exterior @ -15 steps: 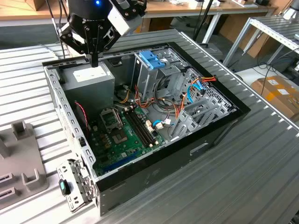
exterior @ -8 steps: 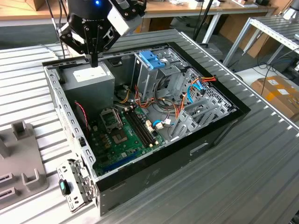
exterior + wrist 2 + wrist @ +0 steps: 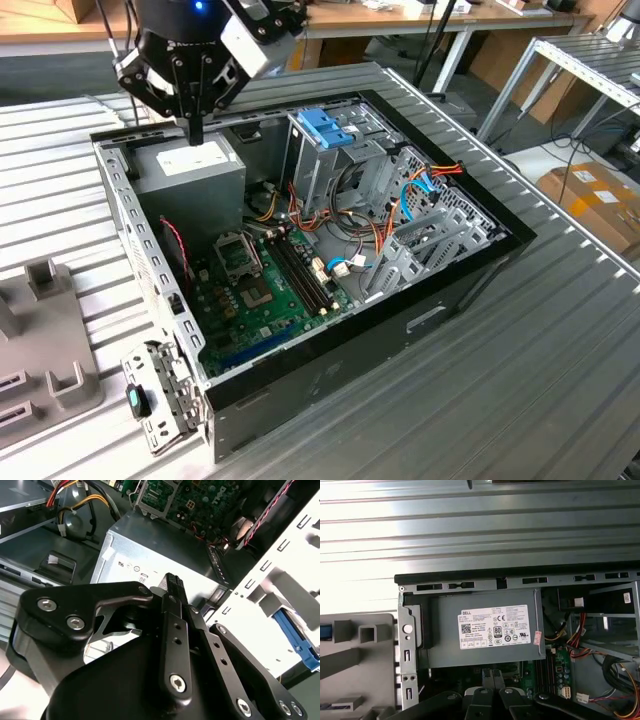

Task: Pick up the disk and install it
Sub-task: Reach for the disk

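My gripper (image 3: 195, 128) hangs over the back corner of an open computer case (image 3: 480, 260), on the exterior view's left. Its black fingers are shut with nothing between them. In both wrist views the fingertips (image 3: 173, 582) (image 3: 491, 676) point at a grey metal box with a white sticker (image 3: 492, 630), a little above its top. A blue plastic piece (image 3: 325, 126) sits on top of the drive cage (image 3: 320, 165) inside the case. A thin blue strip (image 3: 324, 631) shows in the grey fixture beside the case. I cannot tell whether it is the disk.
The case lies on a ribbed metal table (image 3: 540, 380). Inside it are a green motherboard (image 3: 265, 290), orange and blue cables (image 3: 420, 185) and metal brackets. A grey slotted fixture (image 3: 45, 340) stands on the exterior view's left, outside the case wall (image 3: 150, 270). Cardboard boxes (image 3: 600, 200) lie on the floor.
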Motion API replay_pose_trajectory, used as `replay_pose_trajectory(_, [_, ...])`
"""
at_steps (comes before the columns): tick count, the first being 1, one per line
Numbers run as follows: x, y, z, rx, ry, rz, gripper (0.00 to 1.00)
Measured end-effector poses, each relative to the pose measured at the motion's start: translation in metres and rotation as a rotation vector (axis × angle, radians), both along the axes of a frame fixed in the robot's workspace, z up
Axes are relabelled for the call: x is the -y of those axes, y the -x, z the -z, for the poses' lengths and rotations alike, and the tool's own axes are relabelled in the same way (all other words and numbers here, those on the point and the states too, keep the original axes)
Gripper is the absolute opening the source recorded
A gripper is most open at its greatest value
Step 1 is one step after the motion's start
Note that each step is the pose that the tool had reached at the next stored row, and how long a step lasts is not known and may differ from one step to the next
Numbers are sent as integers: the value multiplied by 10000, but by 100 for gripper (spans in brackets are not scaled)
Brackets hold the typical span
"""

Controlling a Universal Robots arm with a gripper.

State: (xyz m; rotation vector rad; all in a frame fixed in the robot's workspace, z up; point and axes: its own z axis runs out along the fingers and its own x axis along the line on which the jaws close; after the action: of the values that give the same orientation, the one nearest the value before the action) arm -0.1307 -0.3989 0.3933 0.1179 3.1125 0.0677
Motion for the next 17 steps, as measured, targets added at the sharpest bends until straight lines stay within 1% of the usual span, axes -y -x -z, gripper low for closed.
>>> replay_pose_trajectory(8, [0, 77, 0, 0, 1, 1, 11])
replay_pose_trajectory(17, [0, 201, 0, 0, 1, 1, 11])
